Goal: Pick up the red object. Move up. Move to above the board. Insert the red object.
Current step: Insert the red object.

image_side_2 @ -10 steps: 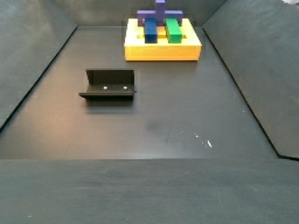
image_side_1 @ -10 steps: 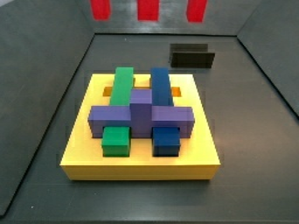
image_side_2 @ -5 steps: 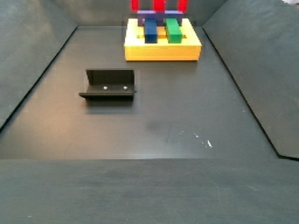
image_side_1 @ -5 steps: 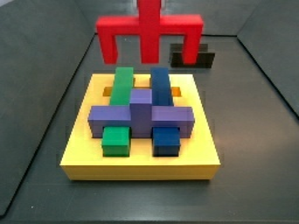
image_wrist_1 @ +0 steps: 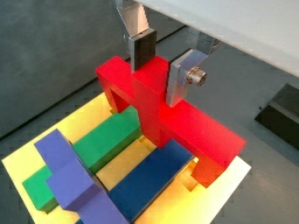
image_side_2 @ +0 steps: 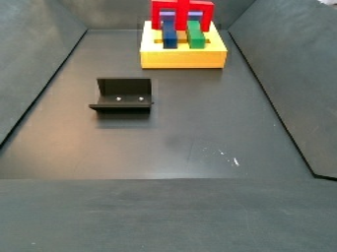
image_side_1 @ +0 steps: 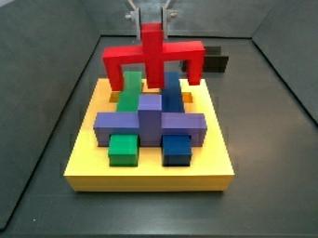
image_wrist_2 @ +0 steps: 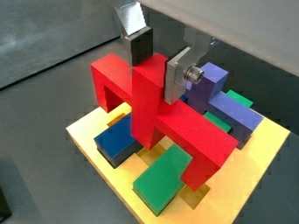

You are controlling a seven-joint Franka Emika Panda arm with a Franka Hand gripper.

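- Thick square yellow board [image_side_1: 149, 172] carries one green bar [image_wrist_1: 103, 144], one blue bar [image_wrist_1: 152, 175] and one purple cross block [image_side_1: 149, 125].
- Gripper [image_wrist_1: 163, 63] jaws are clamped on the bright red plastic bridge-shaped block [image_side_1: 152, 58], just over the board's far end.
- One dark L-shaped fixture [image_side_2: 122, 95] sits well apart on the floor.

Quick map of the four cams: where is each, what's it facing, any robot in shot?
Wrist view: on the arm, looking down at the gripper clamping the red object over the board.
Wrist view: same, from the opposite side.
Side view: close by the board, fingers visible.
Side view: across the floor; fixture near, board far, no gripper visible.
All share the red object.
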